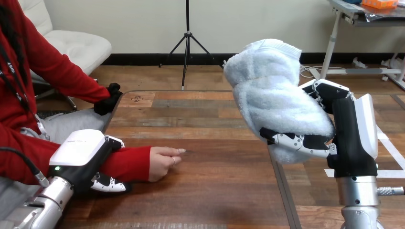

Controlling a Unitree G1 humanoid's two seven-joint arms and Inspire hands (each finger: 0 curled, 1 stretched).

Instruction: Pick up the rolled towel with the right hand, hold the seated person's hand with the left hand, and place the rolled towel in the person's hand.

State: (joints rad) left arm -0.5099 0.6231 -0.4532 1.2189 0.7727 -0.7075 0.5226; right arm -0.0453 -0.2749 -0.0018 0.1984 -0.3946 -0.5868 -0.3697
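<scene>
Pickup: done, by the look of it. My right robot hand [354, 138] is raised at the right of the view, and its fingers [296, 141] are curled across the lower front of the rolled towel [274, 90]. The towel is clear of the table [215, 191], held up in the air, bulky and leaning toward the left. It sits over the table's right edge, well apart from the person.

Hold: partly done, I judge. My left robot hand [81, 150] lies over the forearm [126, 162] in its red sleeve [136, 160], just behind the wrist. Its fingers [109, 184] are curled under the near side of the sleeve, and another digit shows at the far side. So it grips the arm rather than the hand itself.

The person's hand [165, 162] rests on the table just beyond my left robot hand. Its fingers are loosely curled and one points to the right. The palm is not turned up, so there is no open cup for the towel as it lies now.

Left to do: the placing. The towel has to cross the bare middle of the table and come down to the person's hand. That hand likely needs to be turned or opened first. The towel is soft and wide and may slump off a small palm.
</scene>
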